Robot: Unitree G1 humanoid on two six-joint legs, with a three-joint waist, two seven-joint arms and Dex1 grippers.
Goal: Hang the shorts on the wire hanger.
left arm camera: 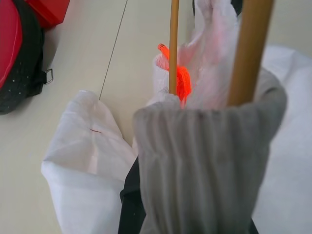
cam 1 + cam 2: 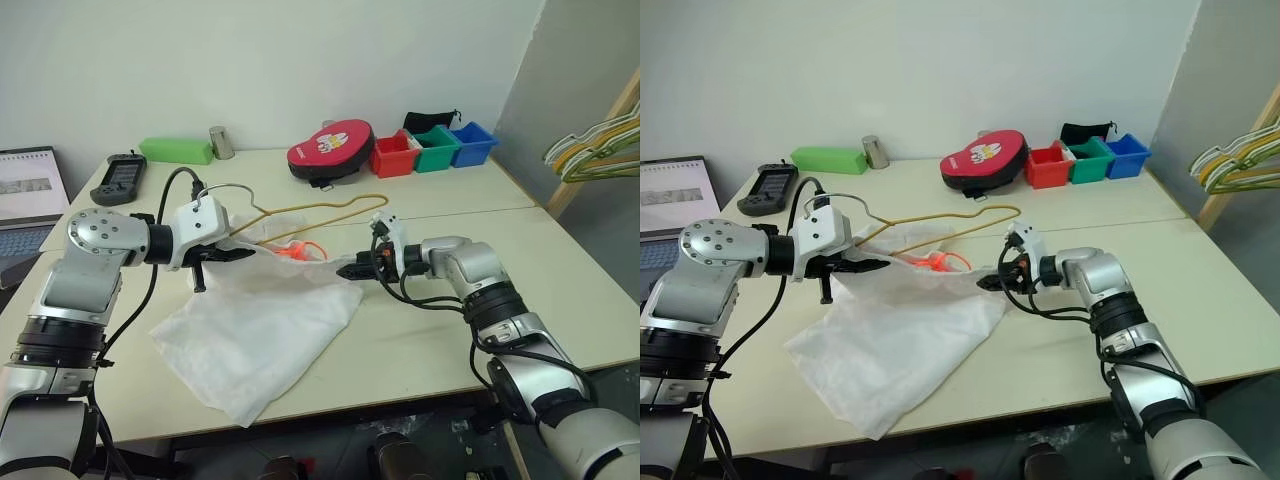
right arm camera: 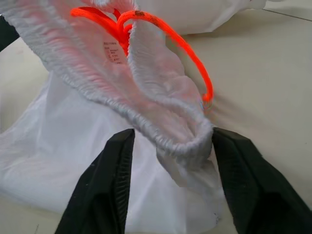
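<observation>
Fingers first: your right gripper (image 3: 168, 161) stands part open, its two black fingers (image 3: 105, 185) astride the bunched elastic waistband of the shorts (image 2: 255, 335), fabric between them but not yet pinched, so nothing is held on that side. Your left gripper (image 2: 228, 254) is clamped shut on the far end of the waistband together with the wire hanger (image 2: 320, 210), whose yellow wire runs up out of the gathered band in the left wrist view. The shorts are lifted at the waist between both hands, legs trailing on the table (image 2: 450, 320); the orange drawstring (image 3: 161, 34) loops loose at the opening. Judged step: securing the second waistband corner before threading. Next, close the right fingers square on the elastic, not the thin cloth below, then spread the band so the hanger's free end can pass inside.
</observation>
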